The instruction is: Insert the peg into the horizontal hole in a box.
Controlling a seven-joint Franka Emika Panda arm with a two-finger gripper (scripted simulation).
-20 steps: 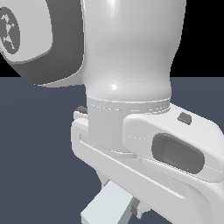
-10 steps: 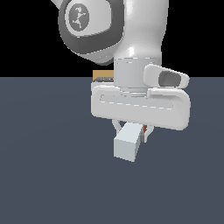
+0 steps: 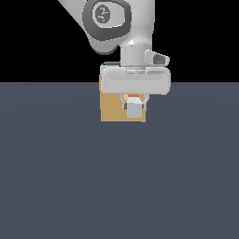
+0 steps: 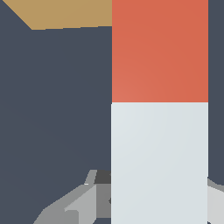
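Wrist view shows my gripper [image 4: 159, 205] clamped on the peg [image 4: 159, 131], its orange-red end leading toward the box [image 4: 70, 13]. I judge this the approach step (hole hidden from both cameras), so next I'd align the tip before pushing in.

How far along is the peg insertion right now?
Done: the peg is picked up, gripped in the gripper jaws and carried to the box. In hand: lining up, with the orange end pointing toward the box. Left: the insertion itself; the hole is hidden, so entry cannot be confirmed.
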